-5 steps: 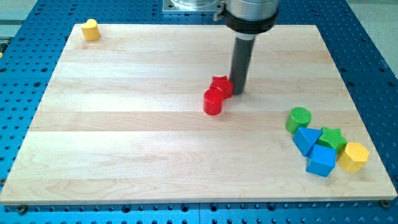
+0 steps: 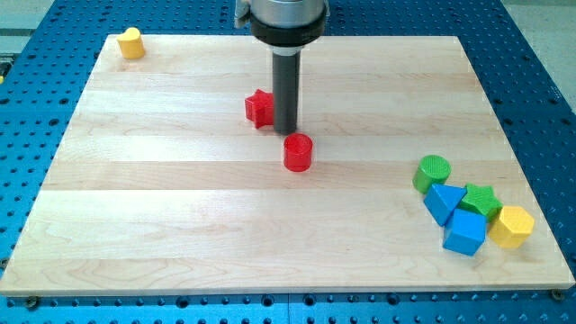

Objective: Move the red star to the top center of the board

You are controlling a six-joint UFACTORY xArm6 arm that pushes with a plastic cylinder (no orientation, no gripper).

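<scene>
The red star [image 2: 259, 108] lies on the wooden board [image 2: 180, 198], a little left of the board's centre line and above its middle. My tip [image 2: 285, 131] stands right against the star's right side, touching it. A red cylinder [image 2: 297, 152] stands apart, just below and right of my tip. The rod rises from the tip to the arm's dark collar at the view's top.
A yellow block [image 2: 131, 42] sits at the board's top left corner. At the right edge lies a cluster: a green cylinder [image 2: 432, 172], two blue blocks [image 2: 444, 200] [image 2: 464, 232], a green star [image 2: 481, 200] and a yellow block [image 2: 511, 226].
My tip has moved left and slightly up, pushing the red star up-left. The red cylinder has come apart from the star and shifted a little left and down.
</scene>
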